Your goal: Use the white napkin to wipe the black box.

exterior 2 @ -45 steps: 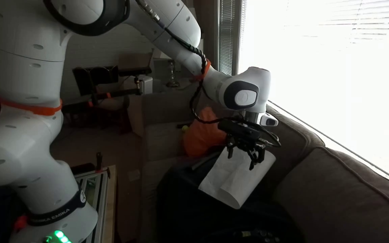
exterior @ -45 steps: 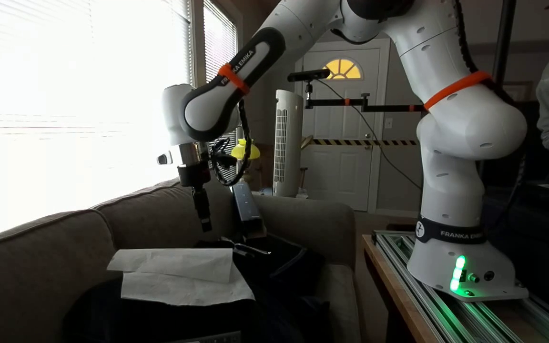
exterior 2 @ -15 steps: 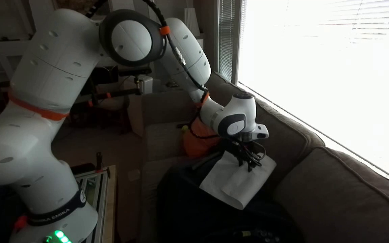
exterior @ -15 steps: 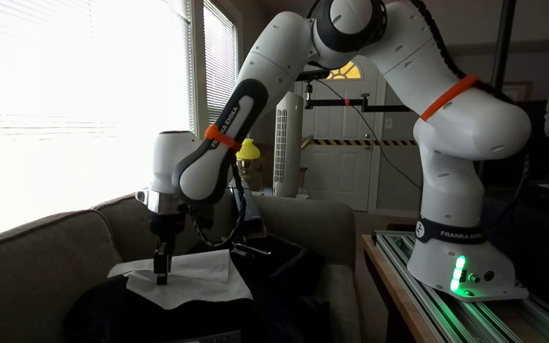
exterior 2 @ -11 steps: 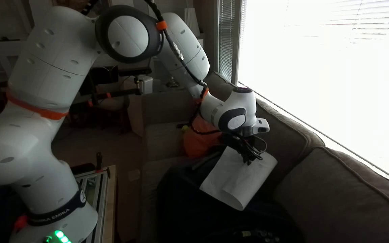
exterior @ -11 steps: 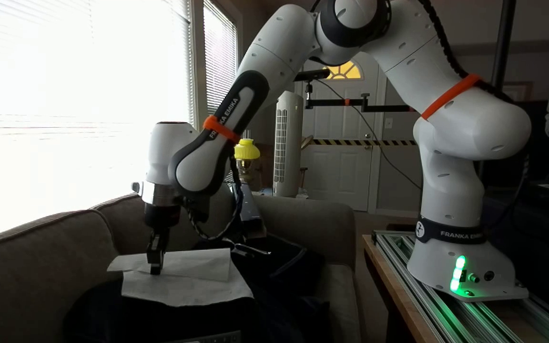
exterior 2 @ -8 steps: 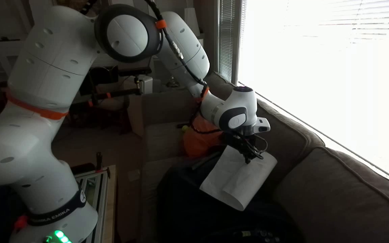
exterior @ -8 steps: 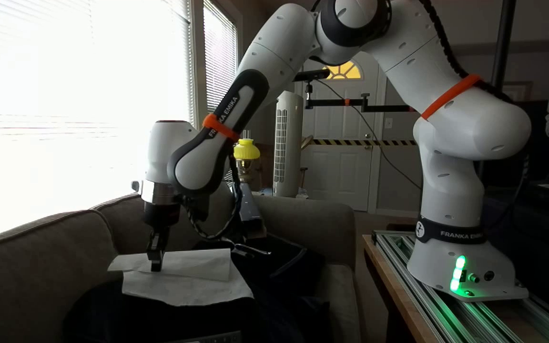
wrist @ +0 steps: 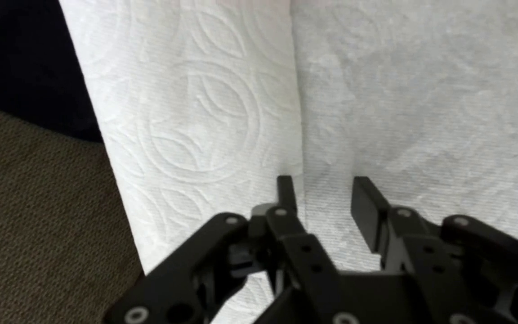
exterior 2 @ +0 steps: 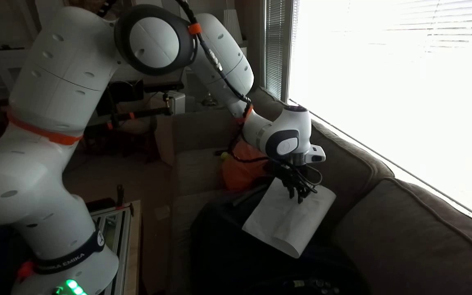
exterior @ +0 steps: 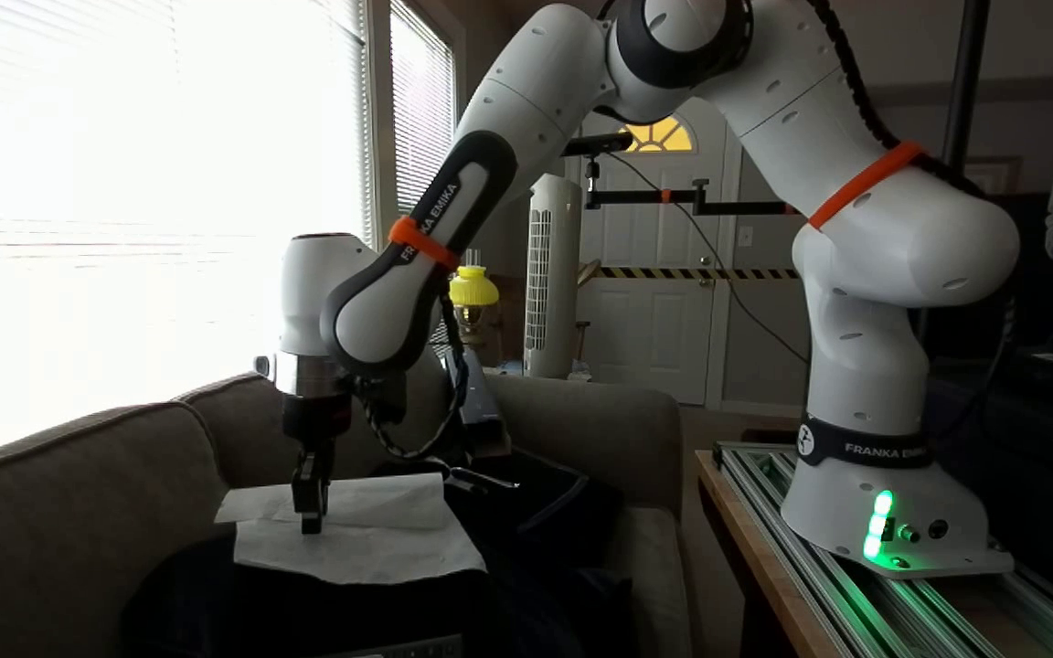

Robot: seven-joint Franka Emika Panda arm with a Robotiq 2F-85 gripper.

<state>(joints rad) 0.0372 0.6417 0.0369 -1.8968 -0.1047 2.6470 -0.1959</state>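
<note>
Both exterior views face along the sofa (exterior: 243,434) from opposite ends, sharing the napkin (exterior: 389,541); the wrist view, near, faces down.

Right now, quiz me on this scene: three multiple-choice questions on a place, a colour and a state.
1. Where does the napkin lie?
A) on the floor
B) on the black box
C) on the lamp

2. What colour is the robot's base light?
A) green
B) red
C) blue

3. The gripper is:
A) shut
B) hidden
C) open

1 B: both exterior views show it spread there.
2 A: it glows green in both exterior views.
3 C: wrist view shows its fingers apart.
</note>
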